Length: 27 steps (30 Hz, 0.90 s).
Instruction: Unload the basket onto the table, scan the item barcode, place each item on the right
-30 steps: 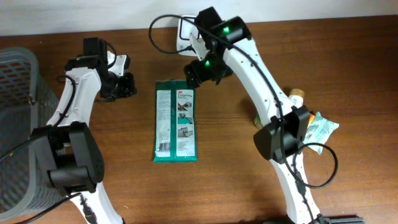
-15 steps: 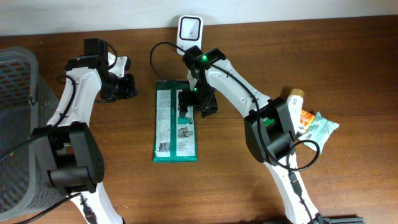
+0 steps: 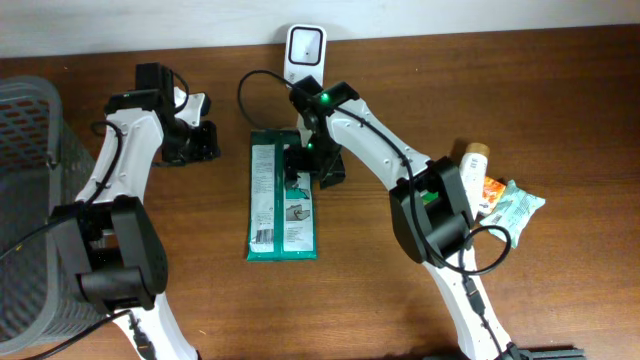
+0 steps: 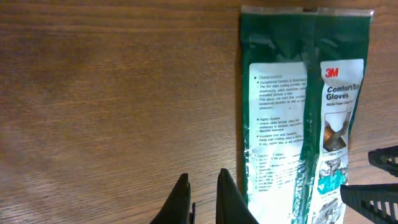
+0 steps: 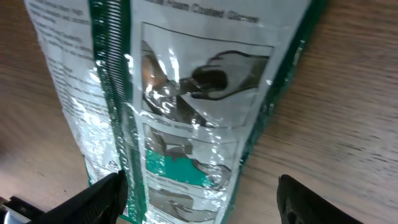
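Observation:
The item, a green and white 3M glove package [image 3: 283,200], lies flat on the wooden table with its barcode [image 3: 263,238] at the lower left corner. My right gripper [image 3: 315,165] hovers open over the package's upper right part. In the right wrist view its fingers [image 5: 99,199] stand wide on either side of the package [image 5: 186,93], and nothing is held between them [image 5: 199,190]. My left gripper [image 3: 205,140] hovers shut and empty above the table just left of the package [image 4: 305,112], its tips [image 4: 202,182] nearly touching. A white scanner [image 3: 305,47] stands at the back edge.
A grey mesh basket [image 3: 25,200] fills the left edge. To the right of the right arm lie a small bottle [image 3: 475,155] and a crumpled packet [image 3: 518,205]. A black cable [image 3: 250,75] loops by the scanner.
My right arm has swung from the scanner at the back down over the top of the package and narrowed its jaws a little. The left arm and the package have stayed put.

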Tool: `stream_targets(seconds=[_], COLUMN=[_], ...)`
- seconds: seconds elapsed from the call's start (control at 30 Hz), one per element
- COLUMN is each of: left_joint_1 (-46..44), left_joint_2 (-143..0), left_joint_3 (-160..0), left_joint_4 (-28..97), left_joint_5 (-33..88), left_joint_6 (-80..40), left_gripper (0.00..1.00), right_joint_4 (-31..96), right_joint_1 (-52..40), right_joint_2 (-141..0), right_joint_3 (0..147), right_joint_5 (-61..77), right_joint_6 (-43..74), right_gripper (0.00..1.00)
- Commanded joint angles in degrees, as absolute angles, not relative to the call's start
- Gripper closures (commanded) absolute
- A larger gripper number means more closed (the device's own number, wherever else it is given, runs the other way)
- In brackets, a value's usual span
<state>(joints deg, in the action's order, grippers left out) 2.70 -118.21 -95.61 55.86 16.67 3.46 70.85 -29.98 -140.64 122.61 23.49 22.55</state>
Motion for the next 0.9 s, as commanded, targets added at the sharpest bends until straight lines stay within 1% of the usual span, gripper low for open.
stream_targets(seconds=[0.0,0.2,0.37,0.43,0.5,0.77,0.87], left_joint_1=[2.98,2.48,0.40,-0.43,-1.76,-3.05,-2.68], left_joint_2=[-118.19,-118.19,-118.19,-118.19,-118.19,-118.93,-120.77], left_joint_3=[-92.23,-86.21,-82.98,-82.91,-82.59,-75.61,-74.83], left_joint_4=[54.24,47.94,44.77,44.77,44.38,37.78,36.91], left_joint_5=[16.86,21.78,23.18,23.18,23.20,23.16,23.18], left_joint_6=[4.34,4.34,4.12,4.12,4.10,1.26,-1.15], left_gripper=[0.95,0.96,0.98,0.99,0.99,1.00,1.00], right_joint_4=[69.60,65.54,56.45,53.74,51.53,50.52,50.48], right_joint_1=[-30.48,-30.48,-31.20,-31.29,-31.09,-31.11,-31.11], right_joint_2=[-141.45,-141.88,-141.91,-141.91,-141.91,-141.91,-141.91], right_joint_3=[121.97,117.43,108.51,105.71,104.49,104.47,104.47], right_joint_5=[23.35,23.81,23.79,24.12,26.26,26.35,26.35], right_joint_6=[23.55,27.03,32.58,35.33,35.73,36.12,36.10], right_gripper=[0.25,0.25,0.27,0.32,0.34,0.36,0.40])
